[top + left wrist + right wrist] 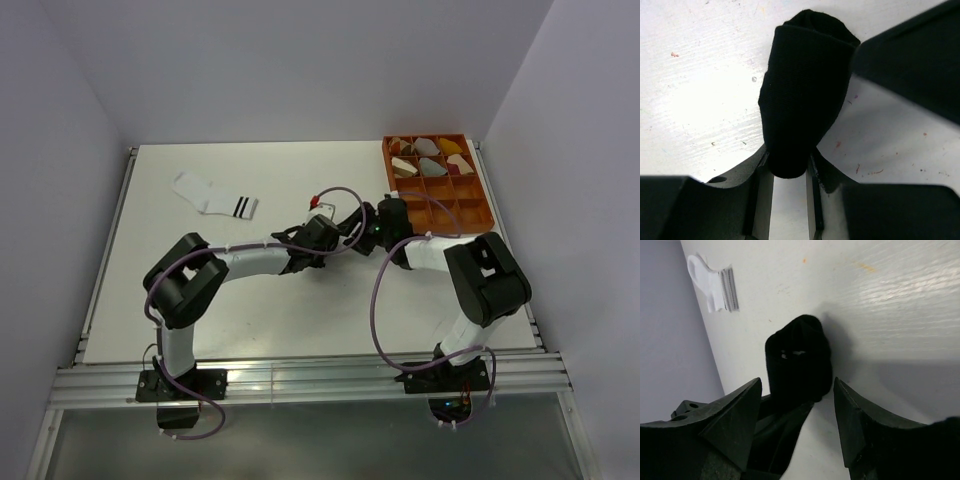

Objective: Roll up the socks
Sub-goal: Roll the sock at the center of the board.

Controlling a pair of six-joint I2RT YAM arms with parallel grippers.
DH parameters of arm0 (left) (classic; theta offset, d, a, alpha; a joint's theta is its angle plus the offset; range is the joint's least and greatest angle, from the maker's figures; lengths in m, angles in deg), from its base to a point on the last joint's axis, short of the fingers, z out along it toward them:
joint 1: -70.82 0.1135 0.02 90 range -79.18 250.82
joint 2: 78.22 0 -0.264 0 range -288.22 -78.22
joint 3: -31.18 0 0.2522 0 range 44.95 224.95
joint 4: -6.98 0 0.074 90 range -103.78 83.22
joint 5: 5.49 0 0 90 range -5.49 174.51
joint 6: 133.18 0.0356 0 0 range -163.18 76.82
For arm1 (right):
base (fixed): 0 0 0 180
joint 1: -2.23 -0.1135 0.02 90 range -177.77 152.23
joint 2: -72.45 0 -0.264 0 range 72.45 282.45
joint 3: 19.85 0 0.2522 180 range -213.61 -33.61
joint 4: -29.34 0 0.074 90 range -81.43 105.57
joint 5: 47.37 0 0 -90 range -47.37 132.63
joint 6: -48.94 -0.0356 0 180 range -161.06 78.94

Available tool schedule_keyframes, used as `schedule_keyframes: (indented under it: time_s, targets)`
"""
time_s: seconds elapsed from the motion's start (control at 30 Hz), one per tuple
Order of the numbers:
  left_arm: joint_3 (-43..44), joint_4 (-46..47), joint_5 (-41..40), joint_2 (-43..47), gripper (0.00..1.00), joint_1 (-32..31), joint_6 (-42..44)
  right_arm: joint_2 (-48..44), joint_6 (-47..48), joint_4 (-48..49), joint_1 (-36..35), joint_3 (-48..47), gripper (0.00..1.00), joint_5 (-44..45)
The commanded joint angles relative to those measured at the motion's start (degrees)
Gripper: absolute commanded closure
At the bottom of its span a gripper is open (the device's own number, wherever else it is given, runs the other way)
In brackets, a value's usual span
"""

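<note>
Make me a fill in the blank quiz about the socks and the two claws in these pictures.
1. The rolled-up sock clamped in the left claw is ____ in colour.
2. The white sock lies flat on the table's ____ side, away from both claws.
3. The right claw stands ____, gripping nothing.
4. The tray of compartments is coloured ____.

Missing words: black; left; open; orange.
</note>
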Motion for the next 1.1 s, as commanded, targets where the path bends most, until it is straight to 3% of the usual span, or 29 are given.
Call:
schedule_keyframes:
  time_s: [0.0, 0.27, 0.53, 0.67, 0.87, 1.07]
  targets:
    - [-2.92, -1.95, 1.85, 1.32, 1.0, -0.16, 4.51, -2.75, 7.34, -2.63, 2.87, -1.17, 0.33, -3.37]
    - [-4.5, -0.02, 3.7, 2.64, 1.0, -0.17, 9.26, -0.73, 18.6, -4.92, 7.98, -2.93, 0.33, -14.25]
    - [-6.44, 2.44, 4.5, 3.52, 1.0, -0.52, 13.4, -0.47, 28.63, -18.01, 9.74, -10.92, 0.32, -14.8]
    - [-6.09, 2.27, 3.53, 3.43, 1.0, -0.69, 10.41, -2.04, 21.17, -16.71, 9.3, -9.01, 0.32, -12.44]
    - [-5.39, 2.27, 0.9, 2.73, 1.0, -2.18, 7.42, -5.99, 10.28, -18.18, 5.18, -6.62, 0.29, -0.16]
    - [-6.79, 4.46, 0.45, 4.31, 1.0, -2.89, 7.51, -8.9, 3.06, -22.06, -0.71, -8.65, 0.14, 9.01]
